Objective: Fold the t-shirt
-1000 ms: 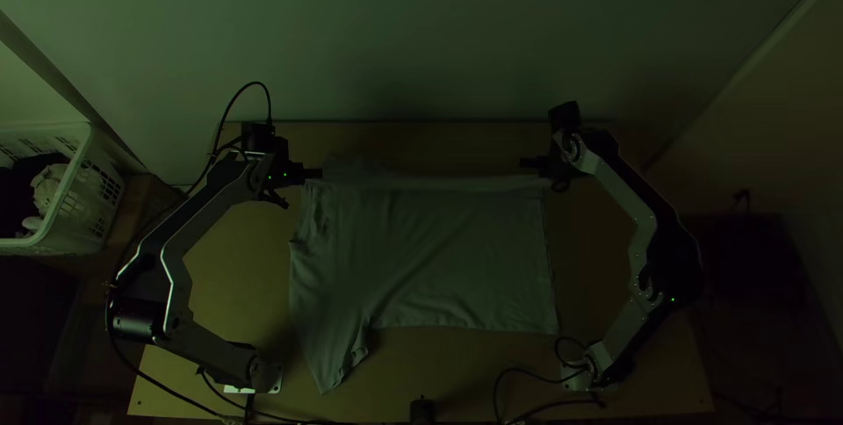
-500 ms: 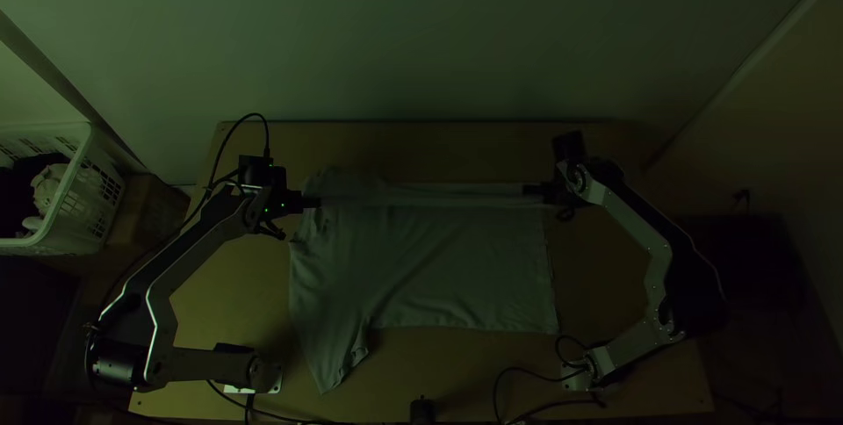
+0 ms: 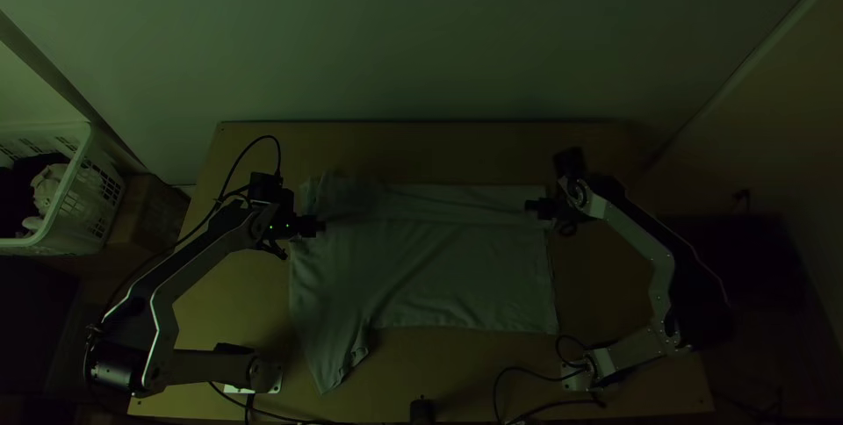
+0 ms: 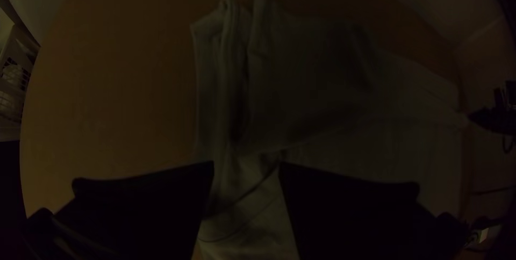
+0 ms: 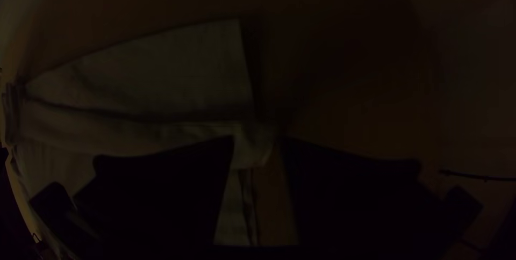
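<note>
L end effector (image 3: 321,226) and R end effector (image 3: 529,206) are open at opp. sides of t-shirt (image 3: 448,267). T-shirt lies folded, approx. flat, on counter (image 3: 241,302).

Greyish t-shirt (image 3: 439,271), seemingly plain, yellowish-brown table (image 3: 237,302), white basket (image 3: 81,162)

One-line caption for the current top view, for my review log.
Left gripper and right gripper at opposite sides of a t-shirt on a wooden table, its far band folded over.

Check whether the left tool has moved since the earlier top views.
Yes: the left tool has moved away from the table's far edge, toward the near edge.
</note>
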Controlling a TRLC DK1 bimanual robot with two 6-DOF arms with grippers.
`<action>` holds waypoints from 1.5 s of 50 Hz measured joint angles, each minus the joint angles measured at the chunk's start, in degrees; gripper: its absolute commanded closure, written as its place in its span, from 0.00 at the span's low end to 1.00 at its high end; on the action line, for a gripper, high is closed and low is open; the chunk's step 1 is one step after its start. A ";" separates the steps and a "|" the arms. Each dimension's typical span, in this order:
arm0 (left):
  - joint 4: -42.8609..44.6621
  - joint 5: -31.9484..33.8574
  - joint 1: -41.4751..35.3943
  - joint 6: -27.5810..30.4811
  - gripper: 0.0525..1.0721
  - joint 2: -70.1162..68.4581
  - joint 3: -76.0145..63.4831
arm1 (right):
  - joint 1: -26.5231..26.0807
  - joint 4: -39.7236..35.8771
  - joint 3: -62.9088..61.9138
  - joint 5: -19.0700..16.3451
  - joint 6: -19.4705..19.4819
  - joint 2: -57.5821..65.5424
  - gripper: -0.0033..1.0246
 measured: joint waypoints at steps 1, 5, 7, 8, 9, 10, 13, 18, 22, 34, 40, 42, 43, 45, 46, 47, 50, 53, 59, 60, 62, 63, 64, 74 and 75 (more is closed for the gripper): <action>-0.15 0.39 -0.13 0.20 0.04 -0.48 -0.15 | 0.00 -0.22 0.02 -0.02 0.00 -0.44 0.21; -0.26 1.38 -0.26 0.83 0.04 -3.76 -0.92 | 0.00 -0.70 0.00 -0.20 0.00 -2.29 0.19; -0.33 2.21 -0.17 1.05 0.04 -5.84 -1.14 | -0.02 -0.85 -0.24 -0.20 0.00 -3.65 0.14; -0.37 2.38 -0.13 1.11 0.04 -6.93 -1.20 | 0.00 -1.03 -0.42 -0.22 0.00 -4.24 0.13; -0.52 2.60 -0.07 1.25 0.04 -8.20 -1.20 | 0.00 -1.14 -0.57 -0.20 0.00 -5.07 0.11; -0.68 2.82 -0.02 1.29 0.04 -9.20 -1.20 | 0.00 -1.27 -0.70 -0.22 0.00 -5.70 0.11; -2.23 3.17 0.02 1.99 0.04 -12.07 -1.18 | 0.33 -1.53 -1.07 -0.20 0.00 -8.57 0.11; -6.99 3.23 0.07 3.52 0.04 -14.91 -1.18 | 0.72 -2.51 -1.22 -0.22 0.02 -12.98 0.11; -10.99 3.23 0.20 4.74 0.04 -16.04 -1.25 | 0.74 -4.94 -1.22 -0.22 0.20 -16.17 0.11; -22.99 3.23 0.24 6.01 0.04 -23.28 -1.60 | 3.04 -15.47 -1.22 -0.22 1.84 -22.97 0.04; -31.78 3.28 -2.05 4.11 0.04 -25.70 -1.92 | 5.27 -21.59 -1.27 -0.22 3.54 -24.65 0.04; -34.01 3.45 -2.69 2.56 0.04 -26.34 -2.75 | 5.90 -23.82 -1.27 -0.22 4.24 -24.72 0.04; -34.51 3.48 -2.89 2.08 0.04 -26.58 -3.13 | 6.21 -24.63 -1.27 -0.22 4.55 -24.72 0.04; -36.20 3.50 -3.13 0.68 0.04 -26.91 -4.04 | 6.93 -26.40 -1.27 -0.46 5.05 -24.63 0.04; -37.07 3.52 -3.26 -0.09 0.04 -26.97 -4.31 | 7.34 -27.23 -1.27 -0.63 5.44 -24.59 0.04; -37.68 3.54 -3.30 -0.85 0.04 -27.04 -4.50 | 7.76 -28.02 -1.27 -0.63 5.86 -24.55 0.04; -39.69 3.61 -3.65 -4.22 0.04 -27.08 -5.05 | 8.76 -29.99 -1.27 -0.81 6.64 -24.39 0.04; -41.68 3.93 -4.44 -7.98 0.04 -27.06 -5.60 | 9.33 -30.69 -1.27 -1.62 7.32 -24.13 0.04; -42.95 4.31 -8.83 -15.58 0.04 -27.06 -7.96 | 9.35 -31.52 -1.27 -1.77 7.76 -23.82 0.04; -42.97 4.33 -9.75 -16.98 0.04 -27.04 -8.33 | 9.35 -31.71 -1.27 -1.77 7.78 -23.80 0.04; -42.97 4.87 -11.56 -19.61 0.04 -26.97 -9.35 | 9.35 -32.09 -1.27 -1.99 7.78 -23.78 0.04; -42.95 5.07 -12.33 -20.85 0.04 -26.91 -9.77 | 9.35 -32.22 -1.27 -2.21 7.80 -23.78 0.04; -42.95 5.22 -13.00 -22.01 0.04 -26.86 -10.19 | 9.35 -32.30 -1.29 -2.27 7.87 -23.74 0.04; -40.26 5.35 -16.11 -26.47 0.04 -25.88 -13.46 | 9.29 -33.40 -1.49 -3.15 8.46 -23.47 0.04; -39.93 5.38 -16.22 -26.49 0.05 -25.77 -13.70 | 9.29 -33.46 -1.49 -3.23 8.46 -23.45 0.04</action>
